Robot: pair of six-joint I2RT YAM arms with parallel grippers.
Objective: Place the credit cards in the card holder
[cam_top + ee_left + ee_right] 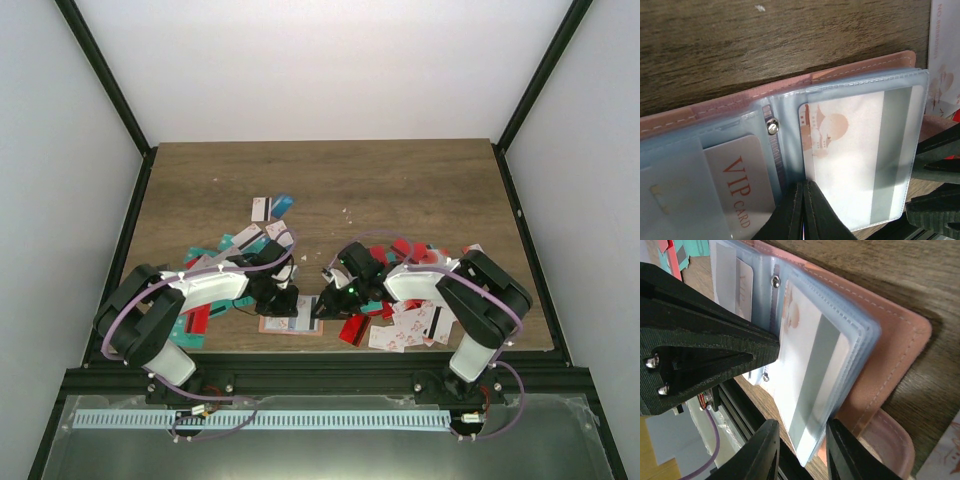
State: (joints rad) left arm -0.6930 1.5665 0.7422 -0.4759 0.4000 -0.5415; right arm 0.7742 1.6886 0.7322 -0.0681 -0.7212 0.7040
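The left gripper (803,210), fingers pressed together, bears down beside the spine of the open card holder (730,107). The right gripper (802,454) sits astride the edge of a clear sleeve (860,337) holding a white card (850,165). The card holder lies at the near edge of the table (400,180), with loose credit cards (405,330) scattered around it.

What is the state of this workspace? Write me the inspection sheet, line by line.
Surface: wooden table, brown grain.
Job's things: card holder open at the near edge, with a striped white card and a VIP card in its clear sleeves; loose credit cards heaped left and right.
Clutter: nothing seen.
Grippers: left gripper closed, tips at the sleeve's edge; right gripper astride the sleeve's corner, clamping unclear.
Cables: purple cables looped along both arms.
Surroundings: white walls, black frame.
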